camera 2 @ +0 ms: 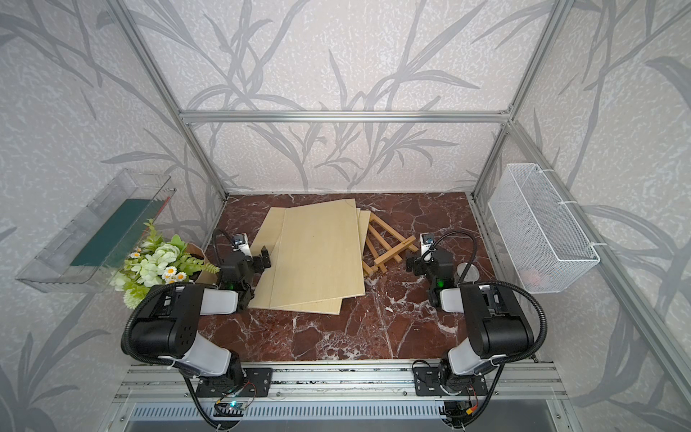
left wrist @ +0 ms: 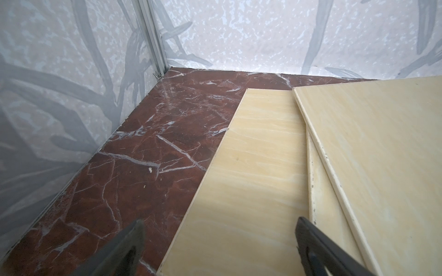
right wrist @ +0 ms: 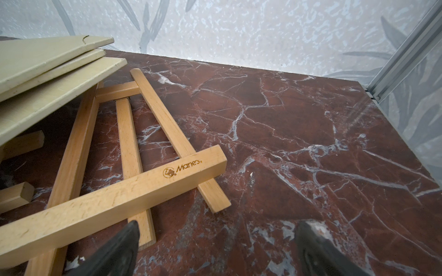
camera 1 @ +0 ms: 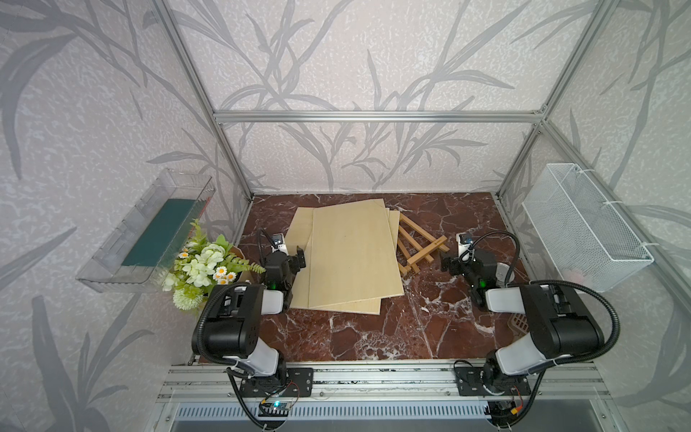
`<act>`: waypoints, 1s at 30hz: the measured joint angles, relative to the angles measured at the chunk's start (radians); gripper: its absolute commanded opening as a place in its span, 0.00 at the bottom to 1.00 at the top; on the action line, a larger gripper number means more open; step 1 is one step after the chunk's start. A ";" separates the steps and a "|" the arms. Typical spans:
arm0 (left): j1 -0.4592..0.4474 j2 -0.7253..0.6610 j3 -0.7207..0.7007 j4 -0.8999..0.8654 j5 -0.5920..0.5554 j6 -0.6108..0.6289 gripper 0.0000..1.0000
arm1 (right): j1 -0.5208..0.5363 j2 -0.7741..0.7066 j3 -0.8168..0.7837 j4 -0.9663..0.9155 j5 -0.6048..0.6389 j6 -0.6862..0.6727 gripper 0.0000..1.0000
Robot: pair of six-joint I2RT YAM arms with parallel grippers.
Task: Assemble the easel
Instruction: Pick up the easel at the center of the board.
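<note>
Your left gripper (left wrist: 220, 230) hangs wide open and empty over the near left edge of the boards (camera 1: 351, 254). Your right gripper (right wrist: 220, 229) is spread just as wide, holding nothing, low over the table (camera 1: 374, 329) just right of the easel (right wrist: 134, 188). The easel lies flat, right of centre, its left side tucked under the stacked boards.

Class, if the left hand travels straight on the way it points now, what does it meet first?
Probably the lowest wooden board: the left hand, open, points mostly forward and slightly down over it, with nothing between. Depth is unclear.
</note>
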 measured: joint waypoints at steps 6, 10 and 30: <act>0.000 0.000 0.000 0.000 0.000 0.000 0.99 | 0.000 0.000 0.000 0.000 0.000 0.000 0.99; 0.000 0.000 0.000 0.000 0.000 0.000 0.99 | 0.000 0.000 0.000 -0.003 0.000 0.000 0.99; 0.000 0.000 0.000 0.000 0.000 0.000 0.99 | 0.000 0.000 0.000 -0.037 0.001 0.003 0.99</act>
